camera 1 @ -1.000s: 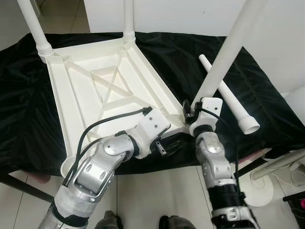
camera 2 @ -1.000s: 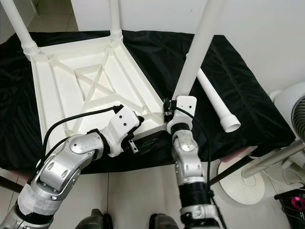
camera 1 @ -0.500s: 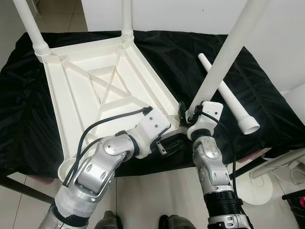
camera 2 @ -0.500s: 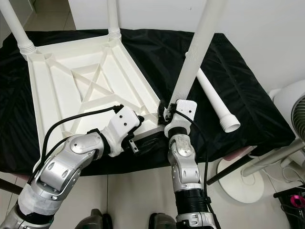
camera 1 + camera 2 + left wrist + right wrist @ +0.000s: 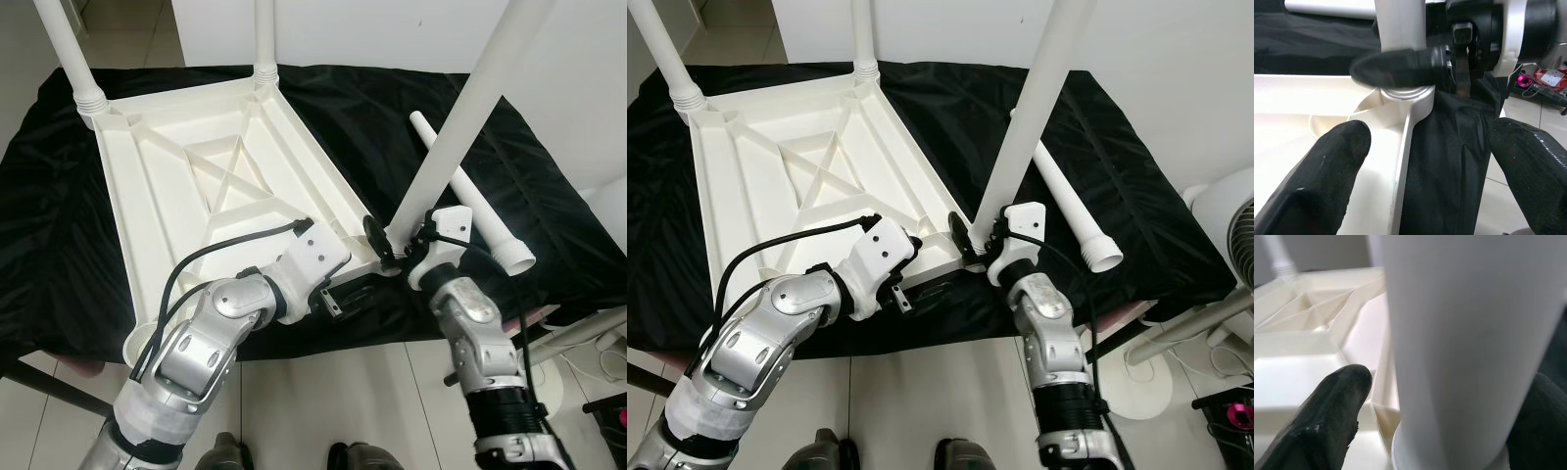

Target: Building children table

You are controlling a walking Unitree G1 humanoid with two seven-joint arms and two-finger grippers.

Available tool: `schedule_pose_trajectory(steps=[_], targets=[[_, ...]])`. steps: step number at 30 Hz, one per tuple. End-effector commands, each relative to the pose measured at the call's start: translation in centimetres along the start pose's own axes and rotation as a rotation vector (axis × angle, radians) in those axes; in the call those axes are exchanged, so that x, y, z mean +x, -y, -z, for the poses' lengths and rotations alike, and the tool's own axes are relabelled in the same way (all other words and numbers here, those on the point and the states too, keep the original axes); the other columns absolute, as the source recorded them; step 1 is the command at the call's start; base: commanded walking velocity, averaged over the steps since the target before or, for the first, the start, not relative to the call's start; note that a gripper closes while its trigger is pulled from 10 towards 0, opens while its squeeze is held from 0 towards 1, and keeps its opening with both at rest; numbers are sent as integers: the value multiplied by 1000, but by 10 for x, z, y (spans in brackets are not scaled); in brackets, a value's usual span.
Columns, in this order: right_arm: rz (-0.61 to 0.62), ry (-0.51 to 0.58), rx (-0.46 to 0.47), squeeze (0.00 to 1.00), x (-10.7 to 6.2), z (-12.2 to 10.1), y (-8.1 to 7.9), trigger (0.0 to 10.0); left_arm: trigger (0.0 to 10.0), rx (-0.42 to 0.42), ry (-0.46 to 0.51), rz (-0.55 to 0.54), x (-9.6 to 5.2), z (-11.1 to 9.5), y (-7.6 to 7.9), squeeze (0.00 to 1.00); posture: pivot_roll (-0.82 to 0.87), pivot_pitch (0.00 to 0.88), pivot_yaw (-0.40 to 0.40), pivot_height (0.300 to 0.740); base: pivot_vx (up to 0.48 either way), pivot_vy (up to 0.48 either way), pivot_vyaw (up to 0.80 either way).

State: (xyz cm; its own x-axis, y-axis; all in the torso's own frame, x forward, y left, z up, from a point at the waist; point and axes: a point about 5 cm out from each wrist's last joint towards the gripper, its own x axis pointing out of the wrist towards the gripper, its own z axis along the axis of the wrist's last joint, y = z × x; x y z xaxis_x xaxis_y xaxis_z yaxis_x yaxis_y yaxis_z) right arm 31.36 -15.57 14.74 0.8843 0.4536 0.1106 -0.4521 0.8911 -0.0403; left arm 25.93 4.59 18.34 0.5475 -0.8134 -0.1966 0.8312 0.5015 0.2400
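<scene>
Left eye view: white children's tabletop (image 5: 196, 186) lying upside down on black-draped bench (image 5: 549, 206), two legs upright in far corners, third leg (image 5: 465, 117) standing tilted in near right corner socket. Right gripper (image 5: 387, 238) at base of that leg; right wrist view shows fingers (image 5: 1327, 416) either side of it, open around leg. Left gripper (image 5: 343, 294) at near tabletop edge beside same corner; fingers (image 5: 1322, 176) spread wide, holding nothing. Fourth leg (image 5: 470, 196) lying loose on cloth, right of tabletop.
</scene>
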Motion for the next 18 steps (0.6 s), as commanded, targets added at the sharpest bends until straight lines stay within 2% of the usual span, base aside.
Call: schedule_pose_trajectory(steps=[1, 8, 9, 10, 11, 18], targets=[[-63, -5, -16, 0, 3, 0, -2, 10000, 10000, 5, -4, -30, 1, 1, -2, 0, -71, 53, -8, 740, 0, 0, 0], [-144, -60, -69, 0, 9, 5, 6, 10000, 10000, 12, 1, -30, 2, -1, -3, 0, -70, 45, -1, 740, 0, 0, 0], [-161, -71, -75, 0, 9, 7, 8, 5255, 10000, 12, 2, -30, 2, -1, -3, 0, -69, 44, 0, 740, 0, 0, 0], [-169, -77, -78, 0, 8, 8, 9, 3059, 10000, 12, 2, -30, 2, -1, -3, 0, -69, 44, 0, 740, 0, 0, 0], [-177, -83, -76, 0, 7, 10, 10, 0, 10000, 12, 1, -29, 2, -1, -3, 0, -67, 47, -1, 740, 0, 0, 0], [-185, -105, -73, 0, 3, 15, 14, 0, 10000, 11, 0, -28, 1, -1, -3, 0, -71, 54, 2, 740, 0, 0, 0]])
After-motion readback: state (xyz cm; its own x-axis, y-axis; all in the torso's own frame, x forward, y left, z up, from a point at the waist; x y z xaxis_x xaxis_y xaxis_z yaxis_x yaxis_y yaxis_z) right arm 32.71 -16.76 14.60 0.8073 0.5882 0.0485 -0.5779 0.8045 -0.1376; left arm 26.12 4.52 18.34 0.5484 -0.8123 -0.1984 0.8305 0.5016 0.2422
